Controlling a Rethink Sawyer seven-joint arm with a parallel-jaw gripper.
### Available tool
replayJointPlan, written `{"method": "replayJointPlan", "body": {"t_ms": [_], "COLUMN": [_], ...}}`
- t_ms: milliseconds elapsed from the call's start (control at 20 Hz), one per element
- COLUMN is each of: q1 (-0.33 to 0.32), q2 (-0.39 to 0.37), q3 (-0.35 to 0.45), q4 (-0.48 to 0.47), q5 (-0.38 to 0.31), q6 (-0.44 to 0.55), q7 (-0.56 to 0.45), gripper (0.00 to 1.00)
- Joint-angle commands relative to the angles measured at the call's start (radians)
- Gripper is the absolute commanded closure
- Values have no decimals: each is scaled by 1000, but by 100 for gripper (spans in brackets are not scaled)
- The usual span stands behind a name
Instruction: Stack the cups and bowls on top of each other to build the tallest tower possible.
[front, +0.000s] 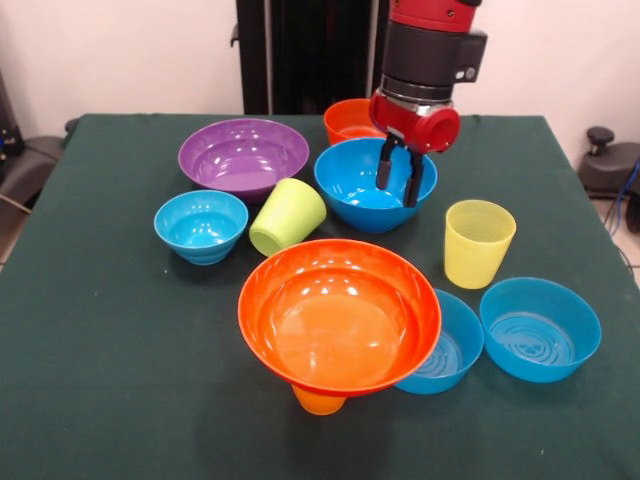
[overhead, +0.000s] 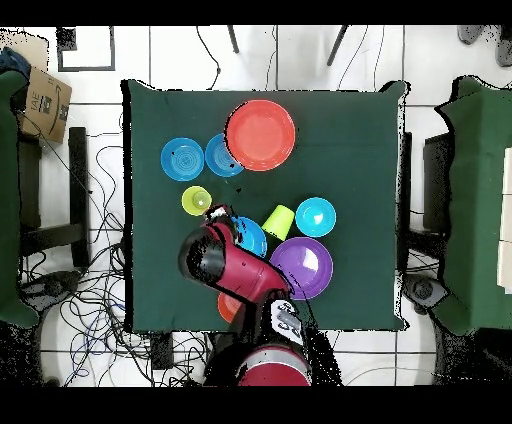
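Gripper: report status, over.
Gripper open, jaws down at rim of large blue bowl, holding nothing. Large orange bowl sits on orange cup. Lime cup tipped beside blue bowl.

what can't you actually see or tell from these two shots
- Orange cup: front view, only its base shows; the large orange bowl on it hides the rest. Overhead, hidden entirely.
- Small orange bowl: front view, partly behind the gripper and large blue bowl; overhead, mostly under the arm.
- Medium blue bowl: front view, its left side sits behind the large orange bowl.

No lettering can be read; print on the cardboard box (overhead: 42, 100) is illegible.
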Motion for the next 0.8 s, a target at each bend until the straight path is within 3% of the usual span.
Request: {"method": "replayJointPlan", "body": {"t_ms": [50,800], "q1": [-25,-23], "q2": [-12,34], "q3": [131,157], "q4": [35,24], "q5": [17,5], "q6": [4,-89], "q7": [233,255], "gripper": [0,0]}}
